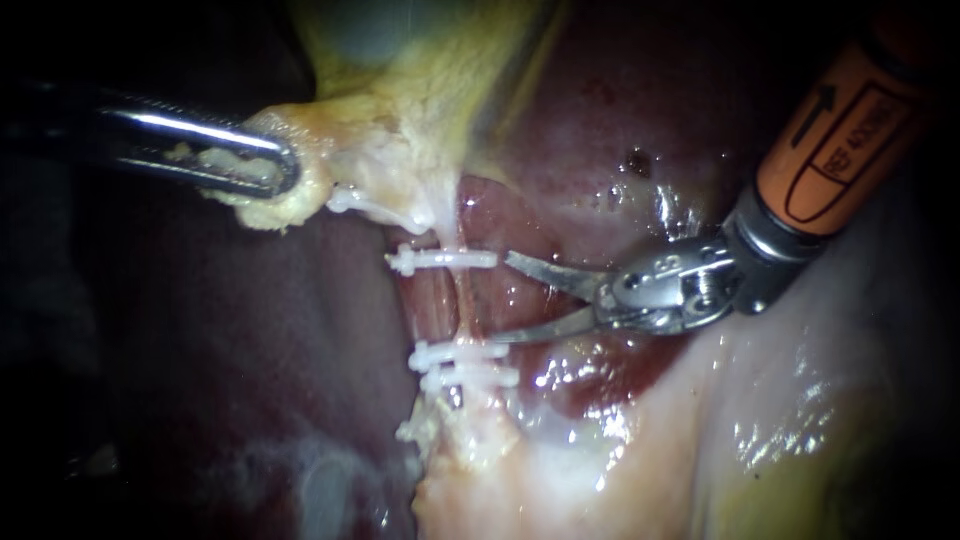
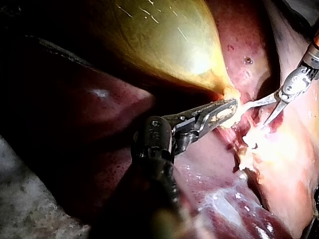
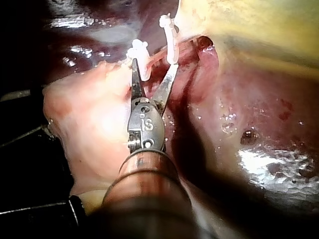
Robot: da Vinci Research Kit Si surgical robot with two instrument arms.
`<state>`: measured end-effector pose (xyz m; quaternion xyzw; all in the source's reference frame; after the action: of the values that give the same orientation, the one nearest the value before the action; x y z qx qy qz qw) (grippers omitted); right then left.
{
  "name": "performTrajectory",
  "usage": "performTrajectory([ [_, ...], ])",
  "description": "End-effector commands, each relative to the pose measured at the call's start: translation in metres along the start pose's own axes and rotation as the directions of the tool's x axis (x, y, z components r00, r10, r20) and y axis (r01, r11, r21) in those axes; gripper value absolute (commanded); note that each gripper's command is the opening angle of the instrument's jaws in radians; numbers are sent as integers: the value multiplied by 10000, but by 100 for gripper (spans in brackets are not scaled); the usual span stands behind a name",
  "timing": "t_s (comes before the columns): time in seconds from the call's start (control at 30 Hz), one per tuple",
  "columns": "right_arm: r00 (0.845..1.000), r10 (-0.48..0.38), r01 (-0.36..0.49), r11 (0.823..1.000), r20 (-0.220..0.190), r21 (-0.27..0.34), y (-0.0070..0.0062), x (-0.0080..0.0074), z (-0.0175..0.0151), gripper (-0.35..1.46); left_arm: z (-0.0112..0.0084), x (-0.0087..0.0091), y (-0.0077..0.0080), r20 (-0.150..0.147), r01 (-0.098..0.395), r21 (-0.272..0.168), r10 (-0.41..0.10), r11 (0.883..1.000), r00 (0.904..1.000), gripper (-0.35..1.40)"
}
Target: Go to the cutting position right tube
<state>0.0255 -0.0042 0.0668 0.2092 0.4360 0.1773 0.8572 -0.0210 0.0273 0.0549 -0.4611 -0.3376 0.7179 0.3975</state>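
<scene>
Right tube [image 1: 466, 300] is the thin pale string that runs up and down between the white clips. A wider pink tube [image 1: 430, 300] lies next to it on the far side. One clip [image 1: 440, 260] sits across the top end. Two more clips [image 1: 462, 366] sit close together across the bottom end. The bare bit between them is where a cut would go, so that both ends are pinched off.

My right instrument [image 1: 498, 297] comes in from the side with two thin blades. The blades are wide open, like scissors ready to snip, and they have nothing in them. Their tips point at the bare bit of the tube and are just beside it. One tip is near the top clip and the other is near the bottom clips. I think the blades are open this wide so the tube can slide in between them. In the right wrist view the tips look very near the clips. I cannot tell there if the tube is inside the gap.

My left instrument [image 1: 280, 168] has its jaws closed on a pale yellow lump [image 1: 290, 205] at the narrow end of the gallbladder [image 2: 164, 45]. It pulls the lump away to the side. That seems to stretch the tubes straight over the dark red liver [image 1: 620, 130], so they are easy to see and reach.

The job looks nearly done. What is left is a small push forward, and the tips must not bump the clips.
</scene>
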Motion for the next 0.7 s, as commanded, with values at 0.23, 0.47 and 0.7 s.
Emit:
performTrajectory([
  [0.23, 9995, 298, -299, 9994, 64, 180, 3, -2, 23, 144, 0, 0, 1, -2, 1, 3, -1, 10000, 10000, -35],
  [0.47, 9993, 374, -374, 9990, 17, 256, 12, 6, 42, 144, 0, 0, 1, -5, 0, 8, 0, 10000, 10000, -35],
  [0.7, 9985, 510, -502, 9981, -202, 356, 18, 13, 57, 144, 1, 0, 1, -5, 0, 10, 0, 10000, 10000, -35],
])
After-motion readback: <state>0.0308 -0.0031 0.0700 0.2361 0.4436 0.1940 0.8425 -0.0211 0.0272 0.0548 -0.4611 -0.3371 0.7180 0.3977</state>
